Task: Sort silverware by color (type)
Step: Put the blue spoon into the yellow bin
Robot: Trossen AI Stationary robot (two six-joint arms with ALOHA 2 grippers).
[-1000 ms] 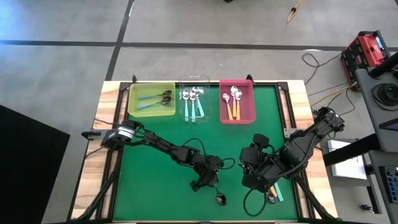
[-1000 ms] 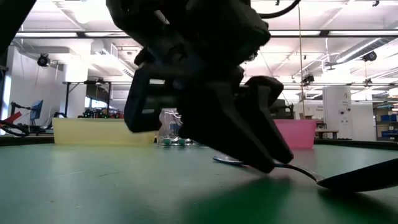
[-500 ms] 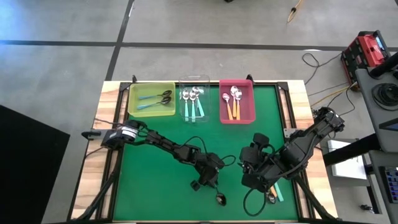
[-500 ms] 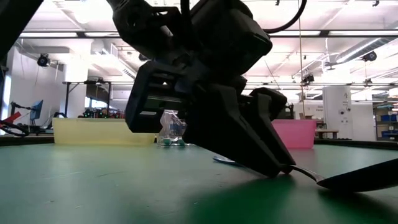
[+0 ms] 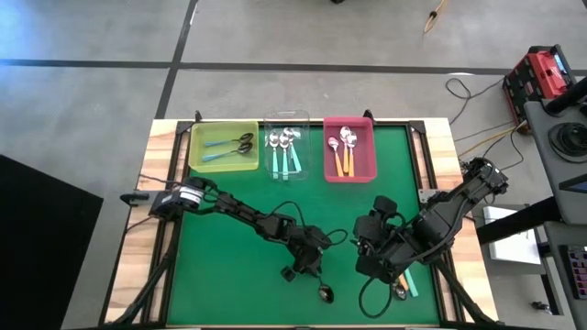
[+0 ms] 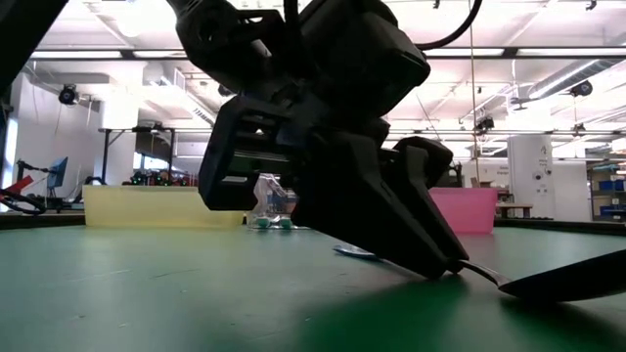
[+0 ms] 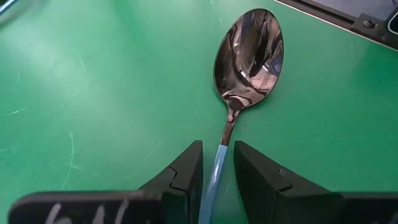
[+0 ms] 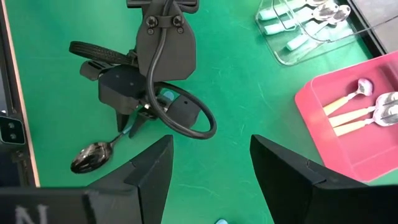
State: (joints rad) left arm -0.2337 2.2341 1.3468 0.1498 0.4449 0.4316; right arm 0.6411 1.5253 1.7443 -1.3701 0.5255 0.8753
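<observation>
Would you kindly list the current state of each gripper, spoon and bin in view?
Left gripper: fingers astride the handle of the teal-handled dark spoon, which lies flat.
Right gripper: open, empty.
Yellow bin: holds teal-handled spoons.
Clear bin: holds teal-handled spoons.
Pink bin: holds orange-handled spoons.

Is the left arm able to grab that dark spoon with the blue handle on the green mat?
Probably yes. The left gripper already has its fingers on either side of the spoon's blue handle, low on the green mat. The right gripper waits apart, open.
</observation>
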